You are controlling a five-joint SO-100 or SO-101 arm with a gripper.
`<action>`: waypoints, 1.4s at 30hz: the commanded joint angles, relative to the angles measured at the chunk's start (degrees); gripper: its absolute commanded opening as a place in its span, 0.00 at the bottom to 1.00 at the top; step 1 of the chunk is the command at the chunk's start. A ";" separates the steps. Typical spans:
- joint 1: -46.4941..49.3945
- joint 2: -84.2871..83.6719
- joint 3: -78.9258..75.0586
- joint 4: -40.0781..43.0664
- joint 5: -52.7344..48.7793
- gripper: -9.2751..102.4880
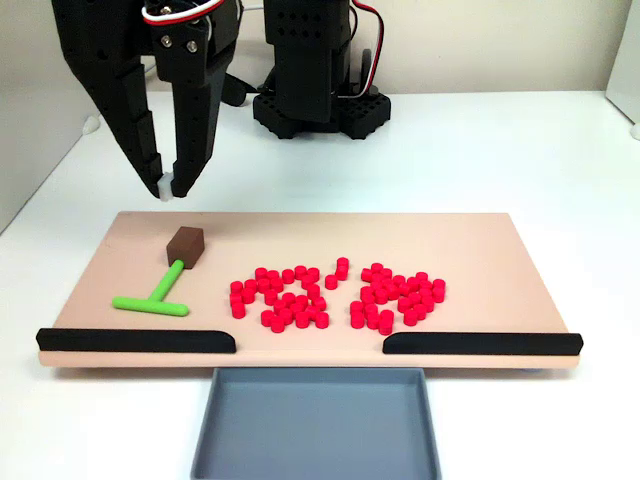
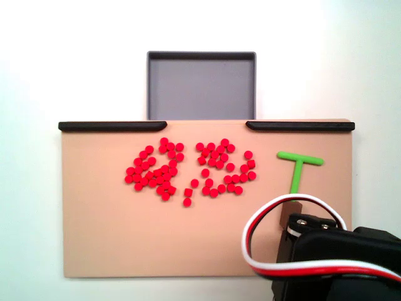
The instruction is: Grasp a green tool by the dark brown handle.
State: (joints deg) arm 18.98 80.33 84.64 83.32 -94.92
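Step in hand: approach for the grasp; no contact yet. The small bright green T-shaped tool of thin round rods point(image 1: 160, 290) lies flat on the flat tan rectangular board point(image 1: 470, 240), near its left end in the front fixed view, crossbar toward the two long black bars point(image 1: 135, 340) and stem angled up and right. The small dark brown cube-like handle block point(image 1: 186, 247) caps the far stem end, well apart from the scatter of small red cylinders point(image 1: 330, 295).

To do it well, I judge the descent should centre on the block, not the thin rod, with the fingers straddling its side faces and the stem left free. The block looks squat, so a low closure seems needed; an off-centre pinch could spin the tool.

Pose: the black two-finger gripper point(image 1: 167, 188) hangs fingers-down above the board's far edge, just behind and slightly left of the block. Its fingertips stand nearly together, holding nothing. In the opposite fixed view the arm's body and red-white-black cable point(image 2: 276, 219) cover most of the block point(image 2: 293, 208), so alignment there is probably unreadable.
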 commanded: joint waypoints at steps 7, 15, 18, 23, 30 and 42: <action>-0.62 1.05 -0.88 -0.09 2.55 0.18; -0.79 -0.53 -1.49 -0.09 2.72 0.25; -0.44 -0.44 -1.58 -0.09 1.67 0.25; 0.09 -0.09 -0.88 -0.18 -1.23 0.25; 0.62 -0.97 0.18 -3.69 -1.41 0.25; 1.67 -0.18 4.48 -7.03 -3.08 0.24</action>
State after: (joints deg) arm 20.30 78.93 89.38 76.64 -97.82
